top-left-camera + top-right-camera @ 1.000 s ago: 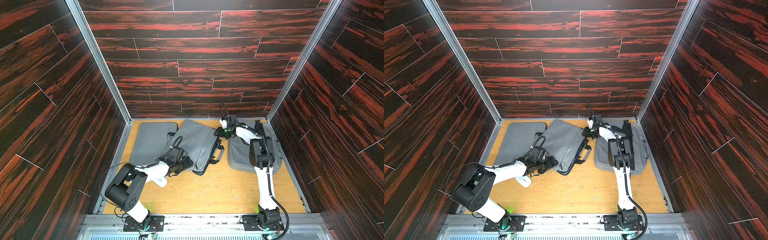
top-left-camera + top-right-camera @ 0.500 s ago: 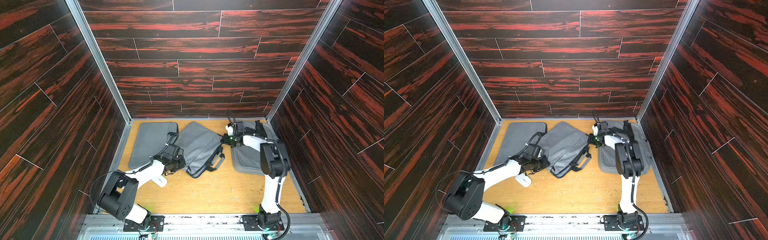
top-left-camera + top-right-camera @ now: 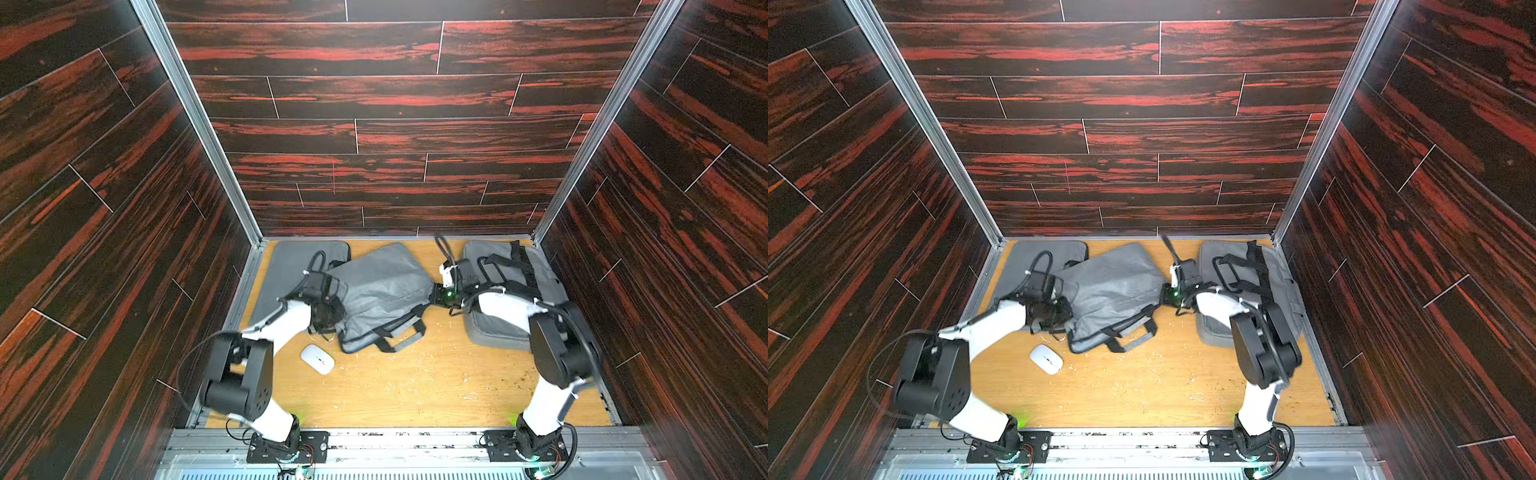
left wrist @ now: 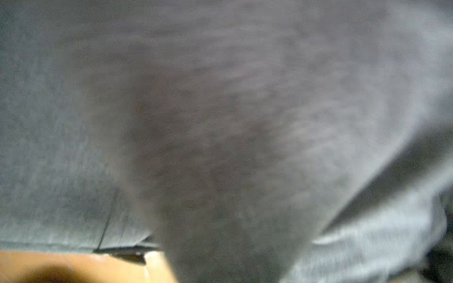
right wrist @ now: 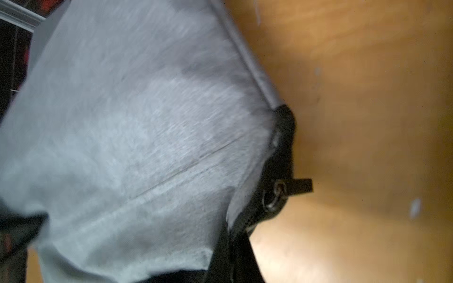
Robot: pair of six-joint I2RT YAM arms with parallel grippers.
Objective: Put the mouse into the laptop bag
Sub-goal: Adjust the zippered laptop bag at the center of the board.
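Dark, red-streaked plank walls (image 3: 395, 133) box in a wooden table (image 3: 415, 386) where three grey cases lie along the far edge. These are a flat sleeve (image 3: 286, 266) on the left, the bag (image 3: 386, 286) askew in the middle, and a case (image 3: 544, 276) crossed by black straps (image 3: 521, 266) on the right. The mouse (image 3: 317, 359) (image 3: 1046, 359), white, rests on bare wood outside the bag, just off its near left corner and close beside the left forearm; both top views show it there, untouched by either arm. The bag's handles (image 3: 399, 336) hang over its near edge onto the table. The left gripper (image 3: 332, 309) sits low against the bag's left edge, where the bag overlaps the sleeve. Its fingers are buried in dark shapes from above, and the left wrist view is filled with blurred grey cloth (image 4: 220, 122), so I cannot tell whether it is open or closed. The right gripper (image 3: 436, 293) is closed and meets the bag's right corner. The right wrist view shows that corner close up, with black zipper tape and a zipper pull (image 5: 297, 185) sticking out over the wood. Whether any fabric is pinched between the fingers cannot be made out.
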